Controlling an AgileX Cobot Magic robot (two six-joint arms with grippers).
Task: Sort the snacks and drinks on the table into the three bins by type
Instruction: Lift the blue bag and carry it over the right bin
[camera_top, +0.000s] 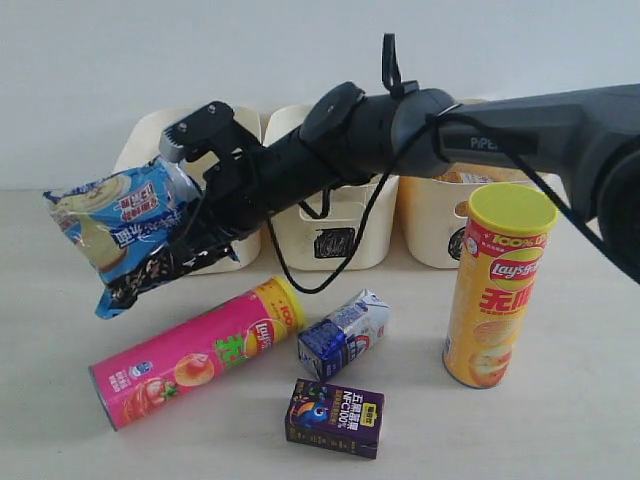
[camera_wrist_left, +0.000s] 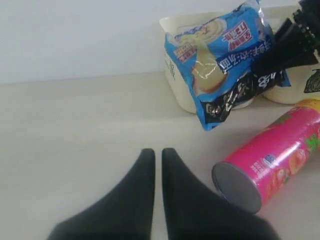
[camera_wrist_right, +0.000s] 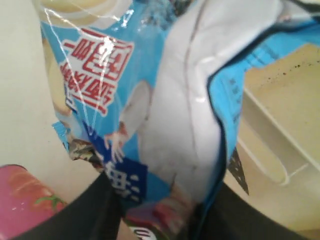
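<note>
Well, nearest me the purple carton (camera_top: 335, 418) and the blue-and-white carton (camera_top: 343, 335) sit on the table (camera_top: 580, 400), the pink tube (camera_top: 195, 352) lying and the yellow tube (camera_top: 498, 285) standing just behind, so I judge most sorting remains. Further back my right gripper (camera_top: 200, 235), reaching across, is clamped on the blue-white bag (camera_top: 120, 225), held in the air before the left bin (camera_top: 150, 130), while my left gripper (camera_wrist_left: 156, 155) has its fingers pressed together on nothing; next I'd carry the bag over that rim and let go.

Right gripper (camera_top: 193, 236) seemingly clamped, reaching across.
</note>
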